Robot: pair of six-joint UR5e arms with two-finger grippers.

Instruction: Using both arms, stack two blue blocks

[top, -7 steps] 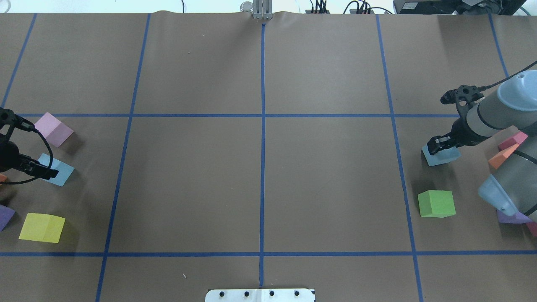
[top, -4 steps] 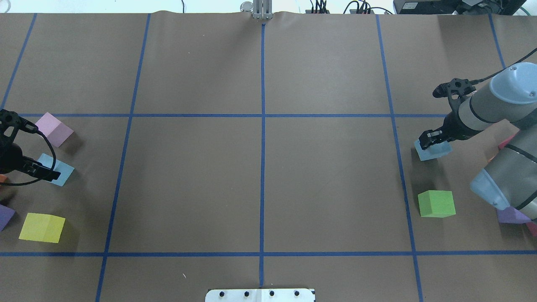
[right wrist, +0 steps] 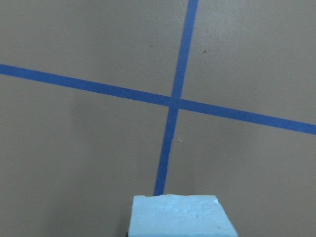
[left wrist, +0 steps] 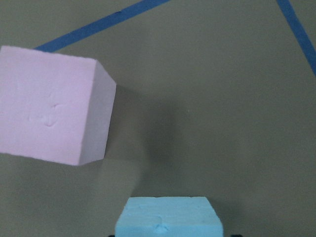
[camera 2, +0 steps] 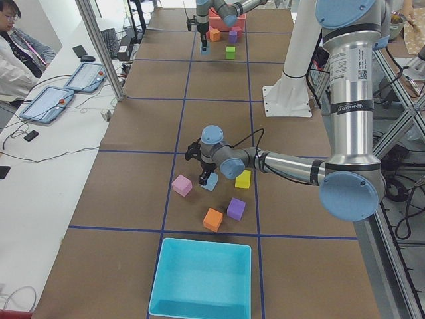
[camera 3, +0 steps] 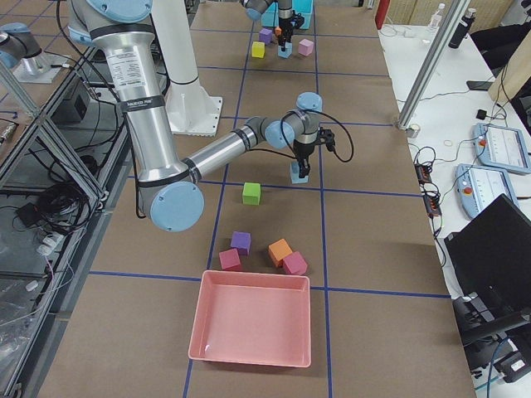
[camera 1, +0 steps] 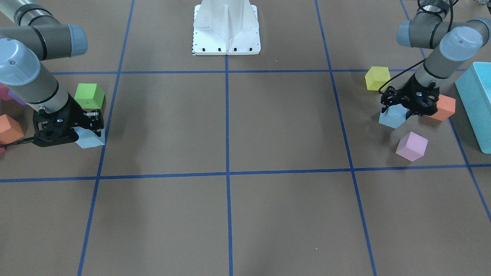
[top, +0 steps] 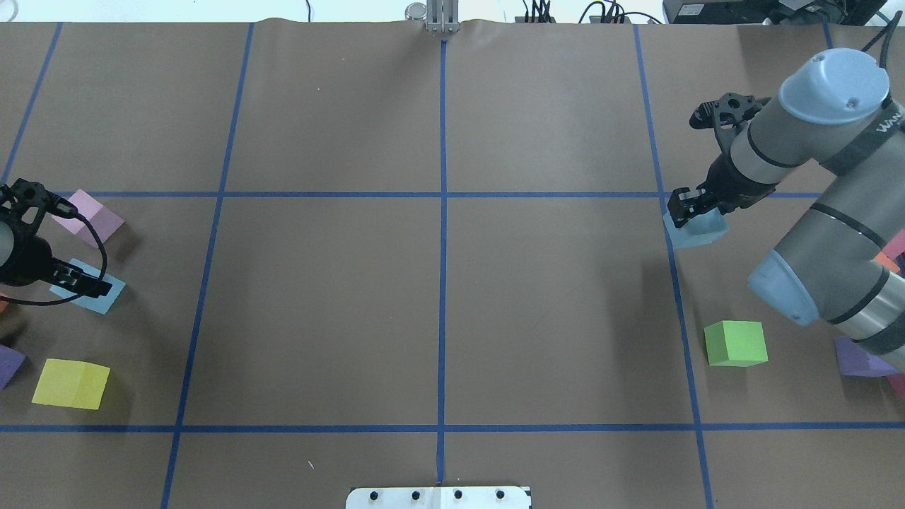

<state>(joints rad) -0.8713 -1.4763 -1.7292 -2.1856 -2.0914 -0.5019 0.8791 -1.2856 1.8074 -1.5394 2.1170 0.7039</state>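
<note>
My right gripper (top: 689, 212) is shut on one pale blue block (top: 698, 231) and holds it above the table, near a blue tape crossing. The block fills the bottom of the right wrist view (right wrist: 180, 217). In the front-facing view this gripper (camera 1: 90, 124) and block (camera 1: 91, 139) are at the left. My left gripper (top: 81, 281) is closing around the other blue block (top: 99, 297), which sits at table level. That block shows between the fingers in the left wrist view (left wrist: 168, 217) and in the front-facing view (camera 1: 391, 116).
A pink cube (top: 92, 215) lies just beyond the left block. A yellow cube (top: 71, 383), a purple cube (top: 8, 364) and an orange cube (camera 1: 445, 107) lie near it. A turquoise bin (camera 1: 479, 103) stands at that end. A green cube (top: 735, 343) lies near the right arm.
My right gripper has lifted its blue block and carried it forward and towards the table's middle. My left gripper has stayed at its block and shifted only slightly.
</note>
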